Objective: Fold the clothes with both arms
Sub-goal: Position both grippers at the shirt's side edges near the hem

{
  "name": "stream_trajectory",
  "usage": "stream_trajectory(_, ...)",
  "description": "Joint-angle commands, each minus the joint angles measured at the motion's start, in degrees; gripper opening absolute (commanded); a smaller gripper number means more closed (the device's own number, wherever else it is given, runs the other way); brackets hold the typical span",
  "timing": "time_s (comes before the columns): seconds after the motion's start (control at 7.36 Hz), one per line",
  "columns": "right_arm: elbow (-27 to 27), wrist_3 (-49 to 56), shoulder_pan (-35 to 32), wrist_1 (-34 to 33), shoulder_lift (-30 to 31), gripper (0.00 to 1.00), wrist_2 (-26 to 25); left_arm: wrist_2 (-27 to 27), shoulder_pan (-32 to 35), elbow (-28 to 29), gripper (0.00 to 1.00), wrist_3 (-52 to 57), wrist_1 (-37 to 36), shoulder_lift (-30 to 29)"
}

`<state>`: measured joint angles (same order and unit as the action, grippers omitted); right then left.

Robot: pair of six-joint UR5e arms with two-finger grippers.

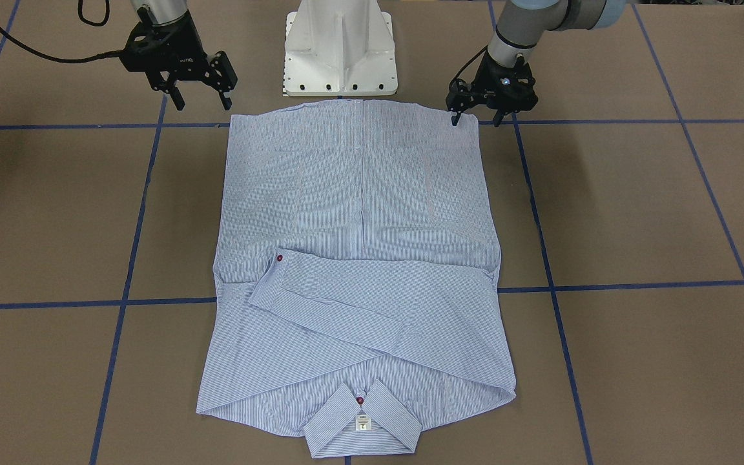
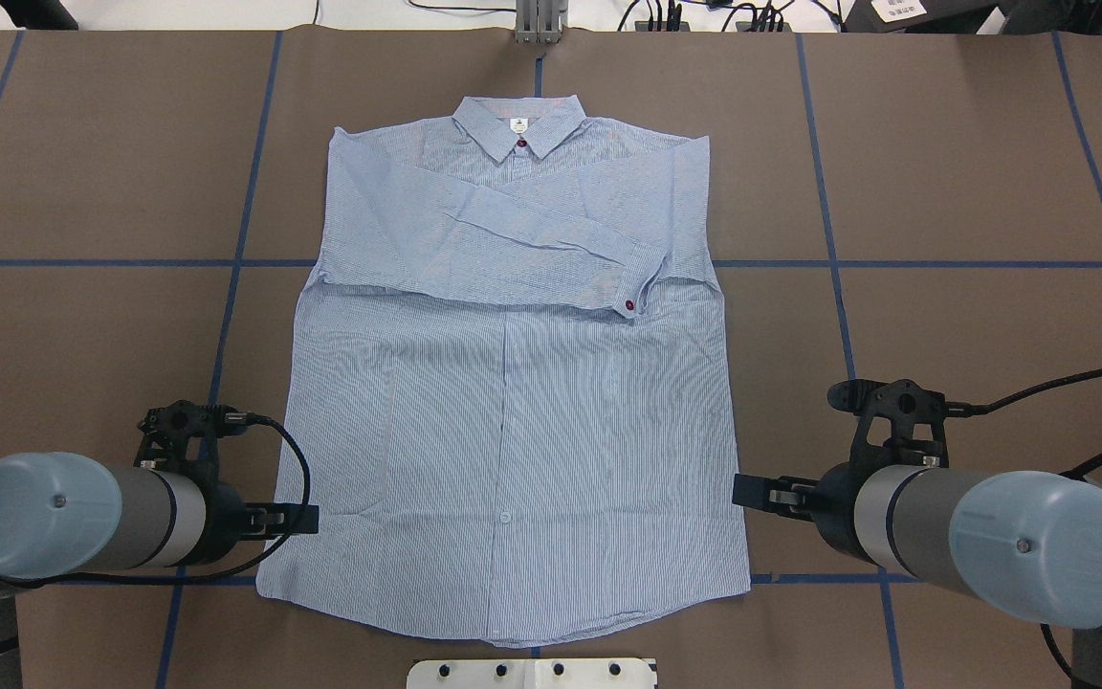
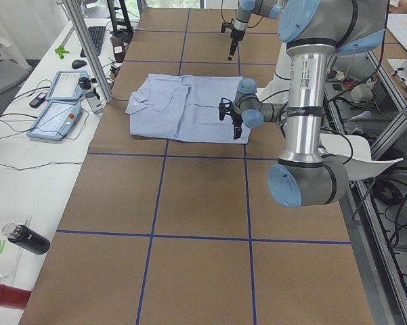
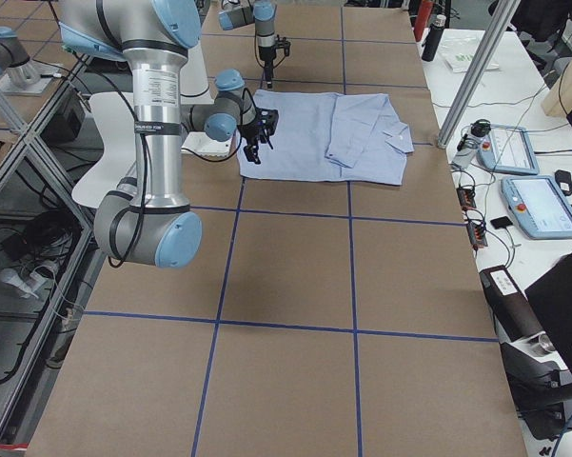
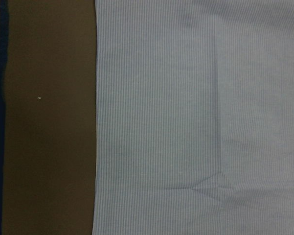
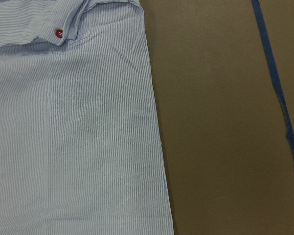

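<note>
The clothes are one light blue striped shirt [image 2: 513, 402] lying flat in the middle of the brown table, collar [image 2: 519, 129] at the far end and hem toward the robot. Both sleeves are folded across the chest, with a dark red cuff button [image 2: 629, 305] showing. My left gripper [image 1: 475, 119] hovers open at the hem corner on its side; in the overhead view it is the left gripper [image 2: 285, 520]. Just outside the opposite hem corner my right gripper [image 1: 203, 102] hangs open and holds nothing. Each wrist view shows only a side edge of the shirt [image 5: 195, 117] [image 6: 73, 137], no fingers.
The white pedestal base [image 1: 340, 45] stands right behind the hem. Blue tape lines [image 1: 637, 285] cross the brown table cover. Black cables [image 2: 1039, 388] trail from both wrists. A side bench holds teach pendants [image 3: 57, 112] and bottles [image 3: 27, 238].
</note>
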<state>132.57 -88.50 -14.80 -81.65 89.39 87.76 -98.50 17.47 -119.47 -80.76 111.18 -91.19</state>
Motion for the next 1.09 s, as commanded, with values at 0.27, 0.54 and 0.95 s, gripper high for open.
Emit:
stream_trajectory(0.27,0.0,0.0,0.0,0.0,0.0,1.00,0.0,-0.5,-1.4,4.7,0.71,-0.2,7.9,0.1)
stream_trajectory(0.54,0.0,0.0,0.0,0.0,0.0,1.00,-0.3,-0.6,-2.2,4.5,0.68,-0.9,7.7,0.2)
stream_trajectory(0.95,0.0,0.0,0.0,0.0,0.0,1.00,-0.3,-1.2,-2.8,4.2,0.68,-1.0,7.5,1.6)
